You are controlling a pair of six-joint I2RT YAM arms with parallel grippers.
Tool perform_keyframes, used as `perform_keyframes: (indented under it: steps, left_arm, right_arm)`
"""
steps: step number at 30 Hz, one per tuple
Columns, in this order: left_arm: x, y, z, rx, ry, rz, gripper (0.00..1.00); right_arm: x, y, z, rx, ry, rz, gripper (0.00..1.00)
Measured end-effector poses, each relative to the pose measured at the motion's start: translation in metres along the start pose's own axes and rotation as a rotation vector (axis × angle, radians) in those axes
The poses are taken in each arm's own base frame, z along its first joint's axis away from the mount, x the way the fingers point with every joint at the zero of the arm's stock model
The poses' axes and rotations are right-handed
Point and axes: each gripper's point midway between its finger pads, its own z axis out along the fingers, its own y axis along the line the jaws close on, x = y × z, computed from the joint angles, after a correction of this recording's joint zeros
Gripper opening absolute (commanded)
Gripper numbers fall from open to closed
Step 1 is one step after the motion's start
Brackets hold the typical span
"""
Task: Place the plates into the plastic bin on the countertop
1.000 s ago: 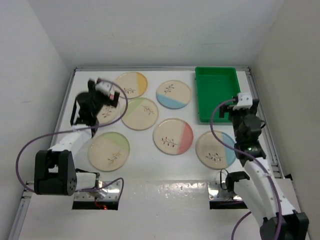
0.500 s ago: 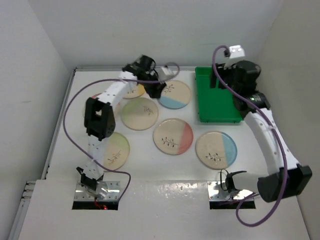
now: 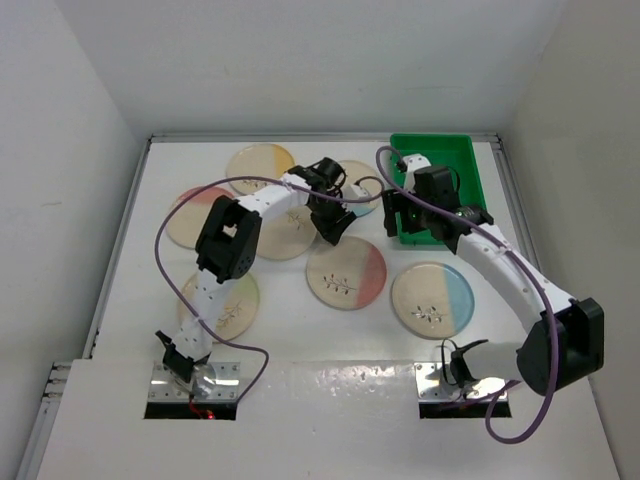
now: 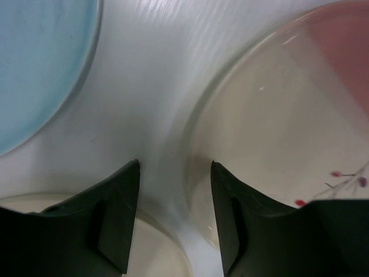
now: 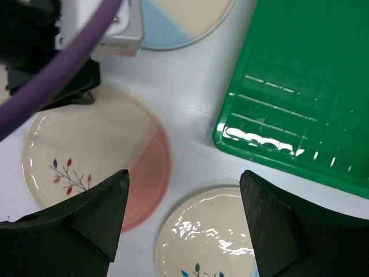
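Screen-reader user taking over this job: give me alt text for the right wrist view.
Open right gripper hangs over the white countertop, with a corner of the green plastic bin at right, a pink-segment plate at left and a second plate below.

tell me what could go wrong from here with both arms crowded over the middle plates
1. The left pincer is open over the narrow gap between the pink plate and a neighbouring plate. Closing could catch or shove both rims.
2. The right pincer hangs close beside the left wrist and its purple cable, so the two could collide or snag.
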Motion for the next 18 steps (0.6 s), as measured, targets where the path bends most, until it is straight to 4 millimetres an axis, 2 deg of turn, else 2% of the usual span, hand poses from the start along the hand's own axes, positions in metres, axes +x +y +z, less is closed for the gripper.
perform_keyframes:
  steps: [1,2,4,6,8,9,12,15,16,18]
  left_arm:
    - [0.007,0.003,0.006,-0.005,0.016,-0.013,0.53]
    - [0.008,0.005,0.008,-0.008,0.013,-0.021,0.53]
    - [0.008,0.006,0.008,-0.012,0.005,-0.020,0.47]
    - [0.008,0.006,0.008,-0.006,-0.008,-0.021,0.36]
    - [0.009,0.002,0.009,0.024,-0.019,-0.024,0.21]
    - [0.009,-0.002,0.009,0.043,-0.024,-0.029,0.00]
    - [0.007,-0.008,0.008,0.079,-0.043,-0.029,0.00]
    - [0.007,-0.011,0.007,0.101,-0.052,-0.031,0.00]
    - [0.007,-0.012,0.006,0.108,-0.054,-0.028,0.00]
    - [0.009,-0.011,0.002,0.111,-0.052,-0.022,0.00]
  right_arm:
    - [0.004,0.002,0.000,-0.005,0.007,-0.001,0.77]
    - [0.007,0.004,0.001,-0.008,0.014,0.000,0.77]
    - [0.013,0.008,0.001,-0.020,0.025,0.000,0.77]
    - [0.016,0.009,0.001,-0.025,0.031,0.006,0.78]
    - [0.017,0.011,0.001,-0.033,0.033,0.015,0.80]
    - [0.018,0.011,0.002,-0.041,0.035,0.023,0.83]
    - [0.022,0.014,0.003,-0.093,0.047,0.061,0.89]
    - [0.027,0.013,0.006,-0.172,0.065,0.123,0.91]
    - [0.029,0.013,0.008,-0.200,0.076,0.139,0.85]
    - [0.036,0.013,0.017,-0.241,0.111,0.159,0.82]
